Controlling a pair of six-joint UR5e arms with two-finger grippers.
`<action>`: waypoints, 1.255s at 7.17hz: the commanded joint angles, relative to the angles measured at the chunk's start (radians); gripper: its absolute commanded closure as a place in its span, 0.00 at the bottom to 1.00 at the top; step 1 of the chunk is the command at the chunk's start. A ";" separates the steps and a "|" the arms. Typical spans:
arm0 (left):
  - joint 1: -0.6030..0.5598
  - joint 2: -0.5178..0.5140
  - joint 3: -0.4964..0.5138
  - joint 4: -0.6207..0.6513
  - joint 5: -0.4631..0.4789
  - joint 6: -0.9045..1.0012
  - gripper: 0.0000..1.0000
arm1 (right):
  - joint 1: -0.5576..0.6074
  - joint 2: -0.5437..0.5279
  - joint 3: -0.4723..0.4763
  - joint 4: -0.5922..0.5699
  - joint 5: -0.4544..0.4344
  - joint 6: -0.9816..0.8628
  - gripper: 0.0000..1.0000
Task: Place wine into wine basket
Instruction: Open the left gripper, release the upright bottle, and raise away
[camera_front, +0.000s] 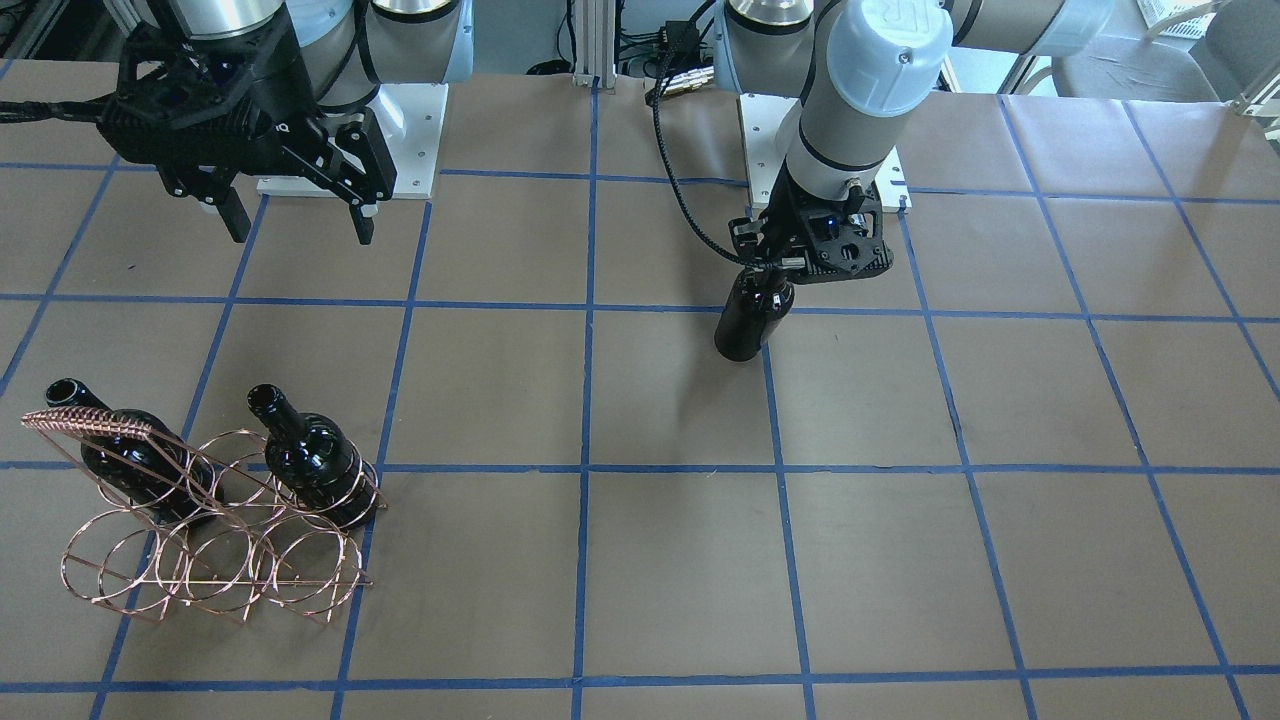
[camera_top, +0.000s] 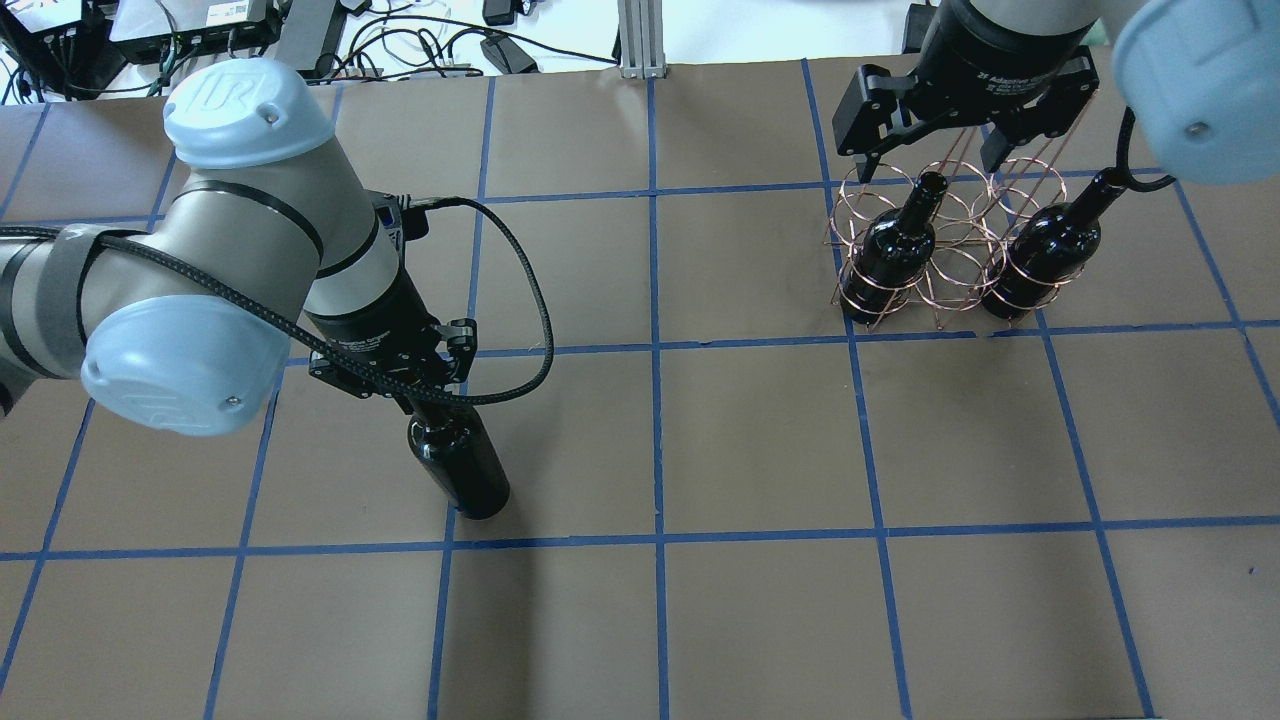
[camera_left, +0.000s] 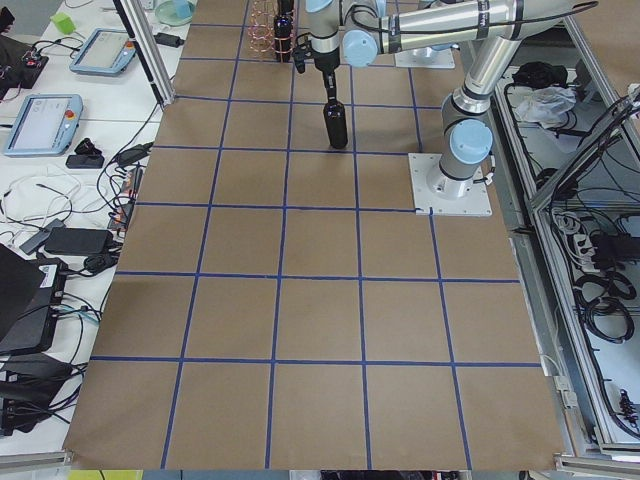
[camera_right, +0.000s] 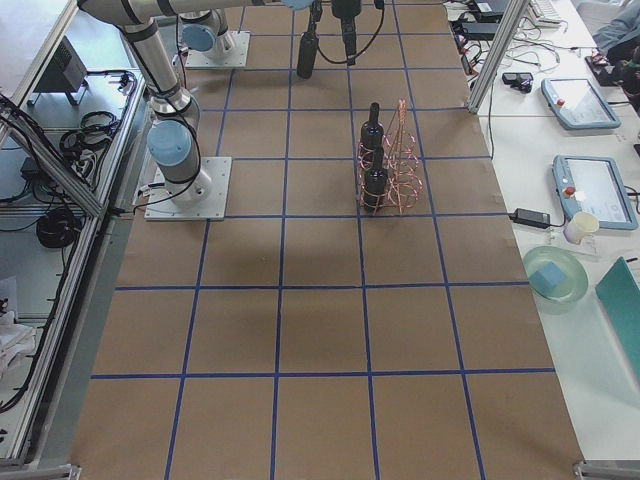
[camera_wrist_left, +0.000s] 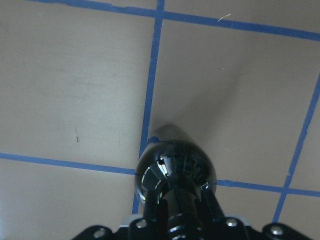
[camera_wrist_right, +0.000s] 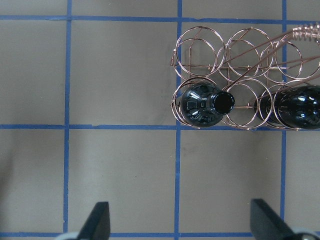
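My left gripper (camera_top: 432, 398) is shut on the neck of a glossy black wine bottle (camera_top: 462, 468) and holds it upright over the left half of the table. I cannot tell whether its base touches the paper. It also shows in the front view (camera_front: 752, 318) and the left wrist view (camera_wrist_left: 175, 167). The copper wire wine basket (camera_top: 955, 262) stands at the far right with two more bottles (camera_top: 893, 252) (camera_top: 1043, 252) in its rings. My right gripper (camera_top: 930, 150) is open and empty, hovering above the basket, whose handle (camera_wrist_right: 306, 33) shows in the right wrist view.
The table is covered in brown paper with a blue tape grid (camera_top: 655, 345). The arm bases' white plates (camera_front: 345, 140) sit at the robot's edge. Monitors, tablets and cables lie on side benches (camera_left: 60, 120) beyond the table's far edge.
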 joint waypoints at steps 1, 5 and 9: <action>0.001 -0.003 0.001 0.001 0.004 0.001 1.00 | 0.001 0.003 0.003 0.000 -0.007 -0.003 0.00; 0.004 -0.006 0.005 0.001 -0.006 0.004 0.95 | -0.001 0.005 0.003 -0.006 -0.005 -0.005 0.00; 0.002 -0.020 0.007 0.001 -0.006 0.003 0.66 | -0.001 0.007 0.003 -0.012 -0.002 -0.007 0.00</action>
